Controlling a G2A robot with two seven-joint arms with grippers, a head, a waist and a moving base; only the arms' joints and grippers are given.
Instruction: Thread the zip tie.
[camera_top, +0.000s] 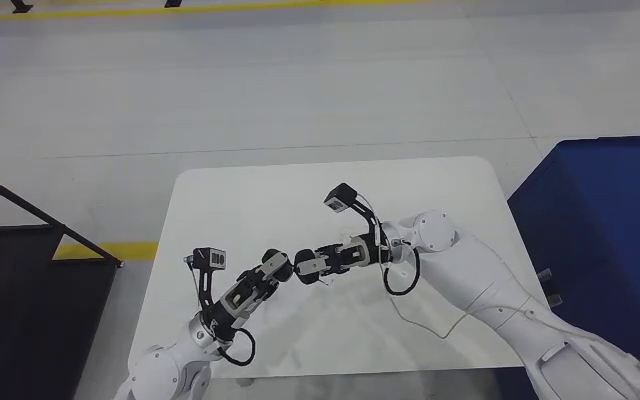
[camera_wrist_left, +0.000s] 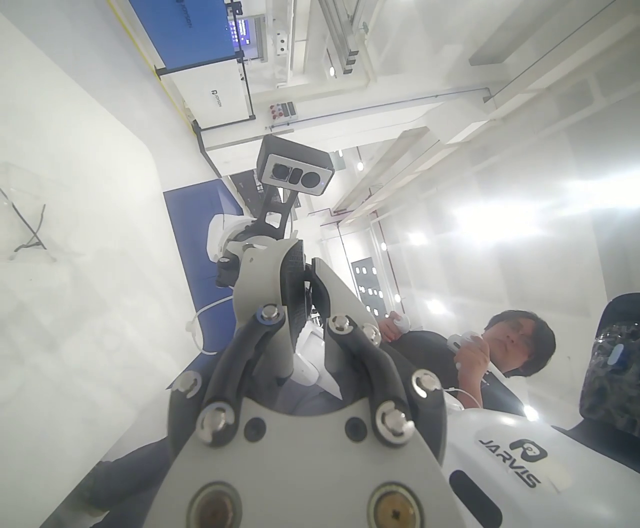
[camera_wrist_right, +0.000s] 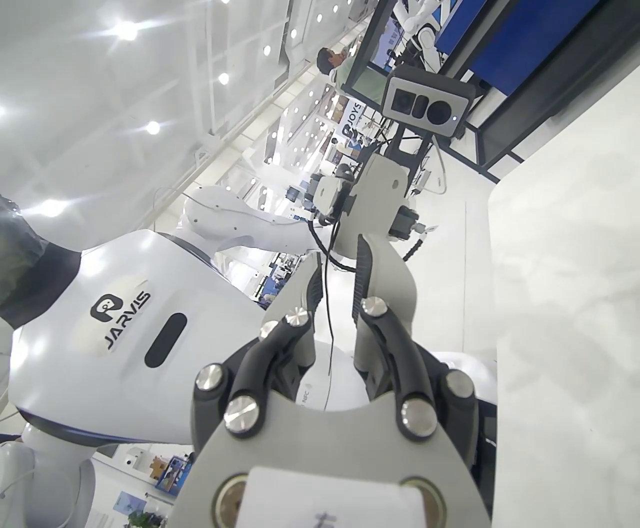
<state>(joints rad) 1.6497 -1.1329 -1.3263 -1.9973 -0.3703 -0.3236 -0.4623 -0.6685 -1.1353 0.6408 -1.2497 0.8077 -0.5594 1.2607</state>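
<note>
Over white table (camera_top: 250, 200), zip tie (camera_wrist_right: 327, 320) passes between right end effector's (camera_wrist_right: 339, 247) fingers (camera_wrist_right: 390, 280).

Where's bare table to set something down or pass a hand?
Free: far strip of the table beyond both arms, and the far-right corner by the blue box. Crowded: centre, where left gripper and right gripper sit tip to tip.

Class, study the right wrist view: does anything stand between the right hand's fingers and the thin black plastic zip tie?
Nothing visible does. The thin black plastic zip tie runs through the open gap of the right hand, directly between its fingers.
</note>
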